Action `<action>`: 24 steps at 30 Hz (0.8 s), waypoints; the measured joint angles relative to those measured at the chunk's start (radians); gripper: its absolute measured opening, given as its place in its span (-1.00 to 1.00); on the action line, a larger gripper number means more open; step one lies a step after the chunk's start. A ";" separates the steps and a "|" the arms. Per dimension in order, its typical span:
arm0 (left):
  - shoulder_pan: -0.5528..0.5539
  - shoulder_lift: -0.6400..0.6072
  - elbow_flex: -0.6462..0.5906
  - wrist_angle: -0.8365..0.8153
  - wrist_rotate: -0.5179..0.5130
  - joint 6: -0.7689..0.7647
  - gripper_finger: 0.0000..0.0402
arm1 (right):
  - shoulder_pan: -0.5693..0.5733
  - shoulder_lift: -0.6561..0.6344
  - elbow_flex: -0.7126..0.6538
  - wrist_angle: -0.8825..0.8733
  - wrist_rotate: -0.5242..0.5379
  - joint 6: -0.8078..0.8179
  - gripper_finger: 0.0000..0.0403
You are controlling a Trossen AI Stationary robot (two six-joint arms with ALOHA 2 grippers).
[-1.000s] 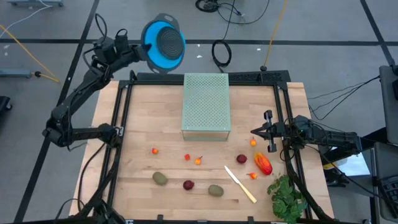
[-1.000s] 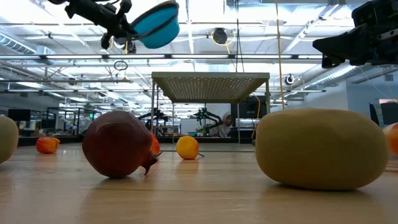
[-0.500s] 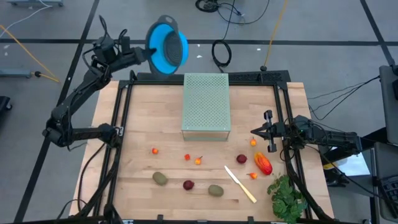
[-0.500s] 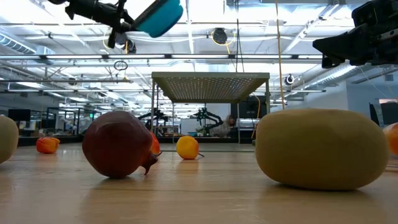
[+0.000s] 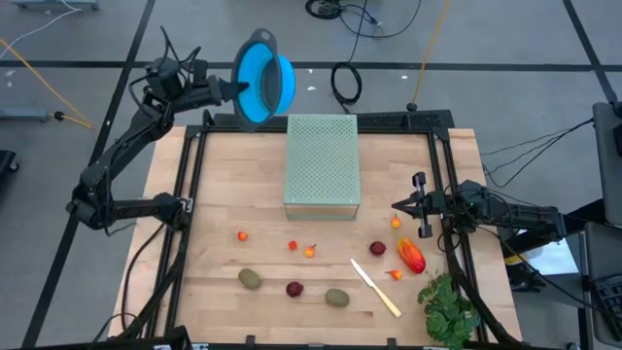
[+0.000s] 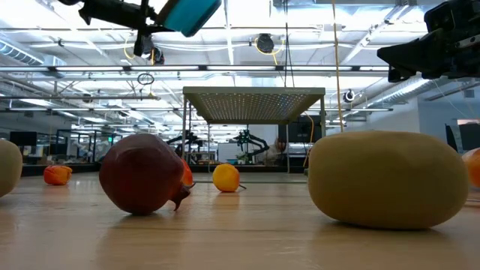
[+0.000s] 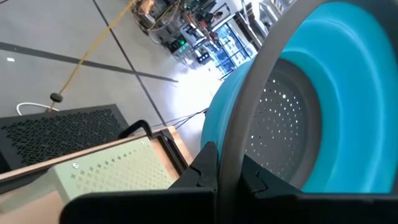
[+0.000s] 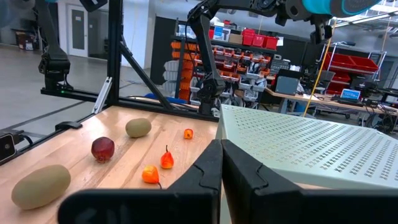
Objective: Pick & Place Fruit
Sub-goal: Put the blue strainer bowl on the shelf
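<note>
A blue colander [image 5: 264, 78] with a grey rim and a perforated bottom hangs high over the table's far left corner, with my left gripper [image 5: 228, 89] shut on it. It also shows in the low view, colander [image 6: 191, 11]. The fruit lies on the wooden table: a red-orange oval [image 5: 412, 257], two kiwi-like ovals [image 5: 251, 279] [image 5: 337, 297], two dark red balls [image 5: 294, 288] [image 5: 377, 249] and tiny orange bits [image 5: 310, 252]. My right gripper [image 5: 400, 205] stands shut at the table's right edge, holding nothing. My left gripper pinches the colander's grey rim [image 7: 239, 140] between its two fingers, one finger [image 7: 256, 177] on the perforated inner side and the other on the blue outer side. It comes in about level from the table's left. The colander is lifted clear and stands on edge.
A pale green perforated box [image 5: 323, 163] stands at the table's far middle. A cream knife [image 5: 375, 288] and a green leafy bunch [image 5: 449, 309] lie near the front right. Black frame rails run along the table's left, right and far edges.
My left gripper has rolled at the wrist while moving a little toward the table. The colander has tipped with it from open side up toward standing on edge, so it looks narrower from above. The fruit has kept still.
</note>
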 joint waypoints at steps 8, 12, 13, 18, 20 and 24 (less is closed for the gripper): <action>-0.003 0.000 0.000 0.001 -0.001 -0.021 -0.97 | 0.000 0.000 0.000 0.000 0.000 0.000 -1.00; -0.003 0.000 0.000 -0.010 0.008 -0.045 -0.98 | 0.000 0.000 0.000 0.000 0.000 0.000 -1.00; -0.003 0.000 0.000 -0.026 0.016 -0.055 -0.98 | 0.000 0.000 0.000 0.000 0.000 0.000 -1.00; -0.035 0.027 0.000 -0.104 0.076 -0.104 -0.98 | 0.000 0.000 0.000 0.000 0.000 0.000 -1.00; -0.053 0.039 0.000 -0.109 0.082 -0.116 -0.99 | 0.000 0.000 0.000 0.000 0.000 0.000 -1.00; -0.087 0.066 0.000 -0.111 0.090 -0.164 -0.98 | 0.000 0.000 0.000 0.000 0.000 0.000 -1.00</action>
